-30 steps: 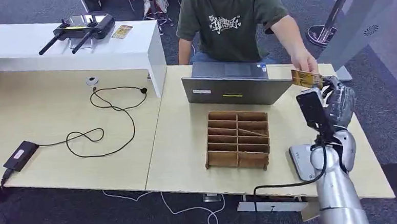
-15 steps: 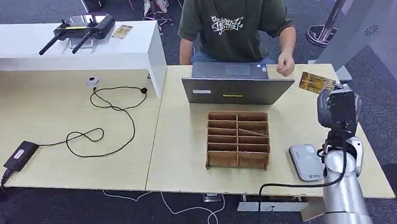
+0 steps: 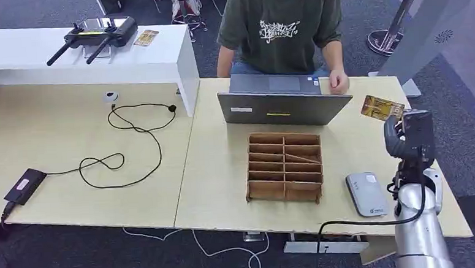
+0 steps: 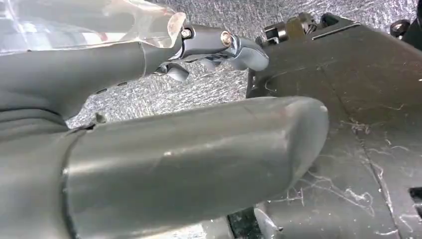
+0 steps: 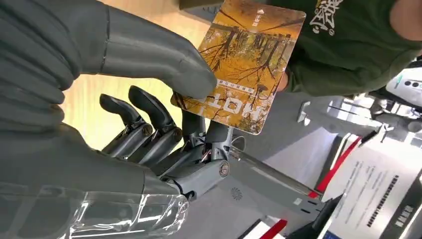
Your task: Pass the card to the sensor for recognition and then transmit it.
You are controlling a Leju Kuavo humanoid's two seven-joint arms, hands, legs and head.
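My right hand (image 3: 407, 134) is raised over the right end of the table and pinches a yellow-orange card (image 3: 381, 108) between thumb and fingers. In the right wrist view the card (image 5: 247, 64) shows an autumn picture, held at one edge by my thumb (image 5: 164, 62). The grey card sensor (image 3: 366, 193) lies flat on the table below and to the left of that hand. My left hand (image 4: 164, 159) hangs low over the floor, nothing between its fingers, which are stretched out.
A wooden compartment tray (image 3: 284, 166) stands in the table's middle, a grey laptop (image 3: 279, 100) behind it. A person in a green shirt (image 3: 285, 27) sits behind the laptop, one hand (image 3: 338, 81) resting by it. A cable (image 3: 125, 146) and black adapter (image 3: 23, 185) lie left.
The person let go of the card and drew the hand back to the laptop. My right hand, holding the card, moved right and slightly lower, uncovering the sensor.
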